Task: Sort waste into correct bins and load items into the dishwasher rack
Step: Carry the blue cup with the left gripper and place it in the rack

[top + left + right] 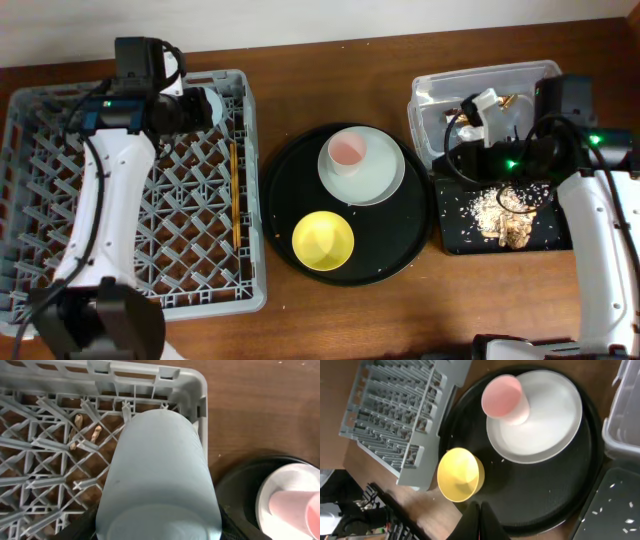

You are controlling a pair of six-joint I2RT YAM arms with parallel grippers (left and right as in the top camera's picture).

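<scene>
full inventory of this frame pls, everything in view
rack: 1, grey, left side of table
chopsticks: 1 pair, brown, lying in rack near its right wall
blue cup: 1, light blue, over rack's far right corner
round tray: 1, black, centre
plate: 1, white, on round tray
pink cup: 1, pink, on plate
bowl: 1, yellow, on round tray
tub: 1, clear, far right, contents partly hidden
flat tray: 1, black, beside tub
food scraps: heap, beige, on flat tray
table: 1, brown wood
left claw: holding blue cup
right claw: fingers together
</scene>
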